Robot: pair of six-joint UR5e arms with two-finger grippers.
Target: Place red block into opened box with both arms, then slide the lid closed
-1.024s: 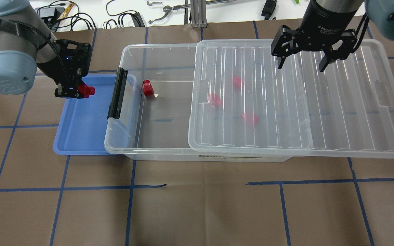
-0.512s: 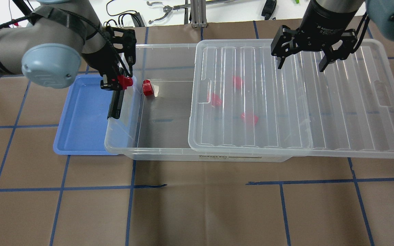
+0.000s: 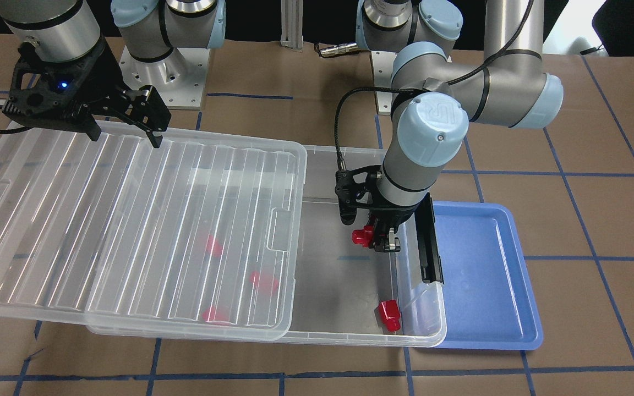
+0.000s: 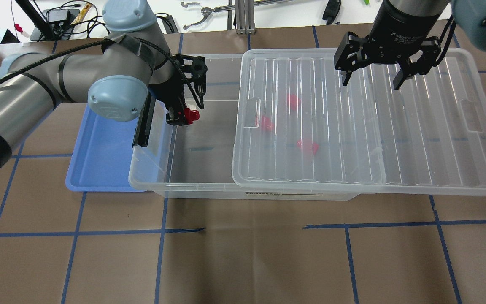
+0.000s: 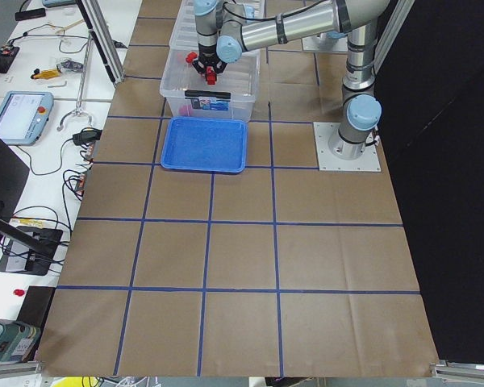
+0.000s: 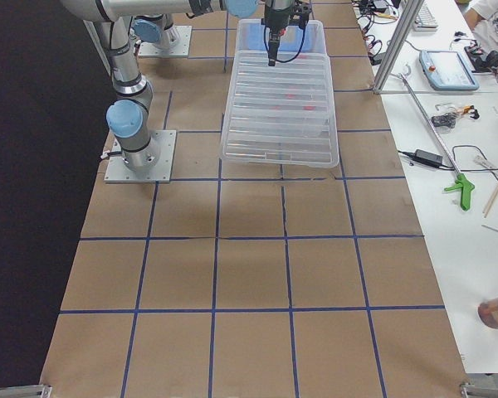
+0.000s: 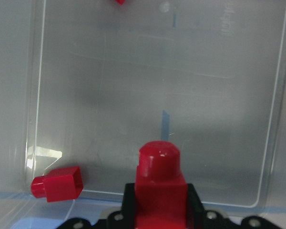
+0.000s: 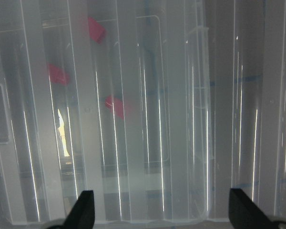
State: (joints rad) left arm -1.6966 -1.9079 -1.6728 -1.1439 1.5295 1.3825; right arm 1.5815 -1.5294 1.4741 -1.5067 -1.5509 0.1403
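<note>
Left wrist-mounted view: red block [image 7: 159, 179] is pinched in my left claw [image 3: 378, 237], jaws closed on its square body, stub sticking out forward. It hangs over the open part of the box [image 4: 192, 188], not yet let go.

Below it is bare box floor. A loose block [image 7: 57, 183] lies on its side off to one side, close to the wall at the latch [image 4: 144, 122] end. Three more red shapes [image 4: 308, 145] show blurred through the lid [image 4: 416, 126], which covers the far half of the box and overhangs its end. Blue tray [image 4: 99, 160] sits on the tabletop [image 4: 247, 253] just beside the latch end, nothing in it.

Step in hand, as I read it: release into the box. To do it well:
- Go lower first; I can't tell my height above the floor, and a glossy block with a stub will likely bounce or roll if dropped from high.
- Keep over the bare patch, apart from the loose block and the lid's edge.
- Open the jaws fully, then lift straight up so a finger doesn't drag the block or catch the box wall.

My right claw [image 4: 371, 78] is open, holding nothing, poised above the lid's back rim. I should get my left arm out past the box rim before that one pushes the lid toward the latch, or the lid meets my wrist.
</note>
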